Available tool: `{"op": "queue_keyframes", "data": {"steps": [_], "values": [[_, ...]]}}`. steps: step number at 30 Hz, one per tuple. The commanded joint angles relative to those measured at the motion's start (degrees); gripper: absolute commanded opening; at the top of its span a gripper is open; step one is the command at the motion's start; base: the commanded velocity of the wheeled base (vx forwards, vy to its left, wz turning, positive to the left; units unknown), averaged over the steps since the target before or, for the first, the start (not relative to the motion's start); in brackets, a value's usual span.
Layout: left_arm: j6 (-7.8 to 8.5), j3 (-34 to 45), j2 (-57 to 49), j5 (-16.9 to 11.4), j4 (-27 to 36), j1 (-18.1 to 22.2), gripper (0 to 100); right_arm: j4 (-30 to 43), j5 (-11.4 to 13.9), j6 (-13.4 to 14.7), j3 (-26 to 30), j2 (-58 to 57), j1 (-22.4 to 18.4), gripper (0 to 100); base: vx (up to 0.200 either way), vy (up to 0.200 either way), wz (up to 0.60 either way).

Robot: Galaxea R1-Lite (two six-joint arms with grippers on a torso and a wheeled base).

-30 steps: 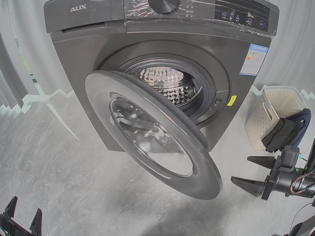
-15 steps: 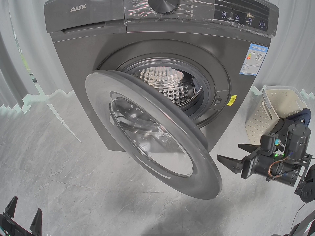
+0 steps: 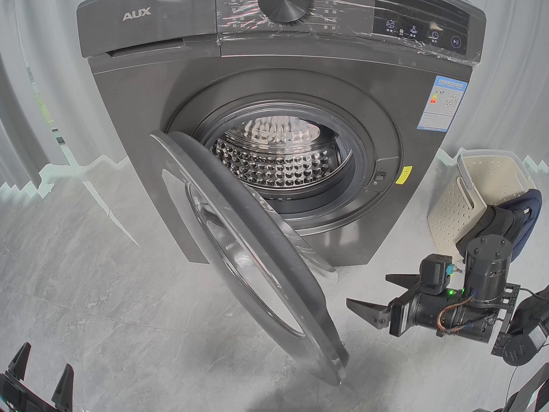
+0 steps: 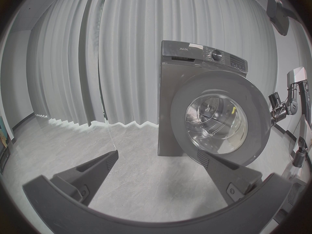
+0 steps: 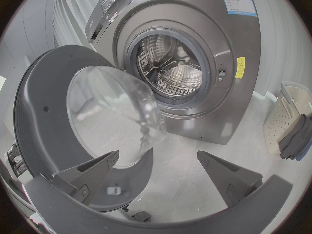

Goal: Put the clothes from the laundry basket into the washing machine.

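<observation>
The grey washing machine stands with its round door swung wide, showing the steel drum. To its right, a cream laundry basket leans on the floor with dark clothes hanging over its rim. My right gripper is open and holds nothing. It hangs low between the basket and the door's free edge, pointing at the door. In the right wrist view, the door lies just beyond my open gripper. At the bottom left, my left gripper stays open, far from the machine.
Grey tiled floor spreads around the machine, with free room to the left. Pale curtains hang behind. The open door juts far out over the floor in front of the drum.
The door has swung wider open, uncovering the drum. My right gripper has moved left and down, away from the basket and towards the door's edge. The left arm has not moved.
</observation>
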Motion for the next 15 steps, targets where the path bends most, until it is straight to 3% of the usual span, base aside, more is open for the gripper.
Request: {"op": "queue_keyframes", "data": {"steps": [1,8,15], "values": [[-0.04,0.84,-0.92,0.04,0.02,0.00,100,-0.05,-0.95,0.02,-2.09,0.59,-2.16,100,0.000,0.000,0.00],[-0.04,0.75,-0.92,0.04,0.11,0.00,100,-0.05,-4.55,1.69,-9.73,7.18,-5.15,100,-0.171,0.000,0.00],[-0.04,0.75,-0.92,0.04,0.11,0.00,100,-2.77,-6.57,2.83,-15.36,15.44,-5.41,100,0.000,0.000,0.00]]}}
